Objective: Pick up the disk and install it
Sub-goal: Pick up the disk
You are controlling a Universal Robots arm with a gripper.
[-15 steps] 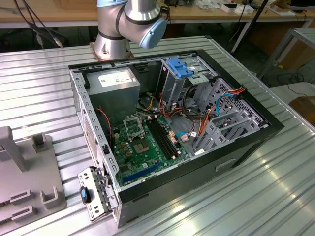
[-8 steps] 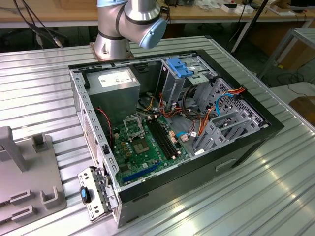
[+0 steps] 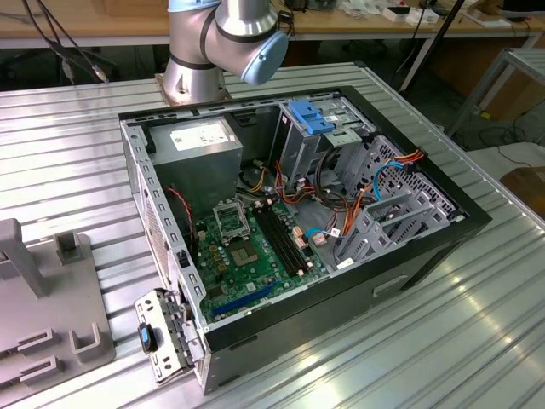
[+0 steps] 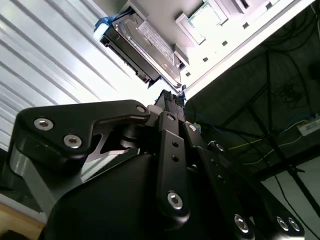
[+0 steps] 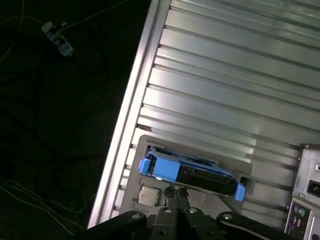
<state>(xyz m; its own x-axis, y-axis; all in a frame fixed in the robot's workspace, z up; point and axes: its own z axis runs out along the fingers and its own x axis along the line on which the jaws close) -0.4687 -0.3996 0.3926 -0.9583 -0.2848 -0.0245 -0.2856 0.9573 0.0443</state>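
Note:
The disk [image 5: 190, 172], a grey metal drive in a bright blue carrier, rests on a grey holder plate [image 5: 150, 145] near the edge of the ribbed metal table. The second wrist view shows the disk [image 4: 140, 45] from the side, with its label face and a blue corner. My gripper [image 5: 177, 192] hovers just short of the disk's long edge, its two dark fingers pressed together with nothing between them. In the second wrist view the gripper [image 4: 170, 97] points at the disk's near end. In the exterior view the open computer case [image 3: 426, 256] lies on the table with its metal drive bay [image 3: 328, 136].
A fixed blue latch piece [image 3: 311, 115] tops the bay. The motherboard [image 3: 247, 256], cables and power supply [image 3: 200, 149] sit inside the case. A grey fixture [image 3: 51, 290] stands at the exterior view's left. A small square chip [image 5: 147, 195] lies on the holder plate. The table edge [image 5: 130, 115] drops to dark floor.

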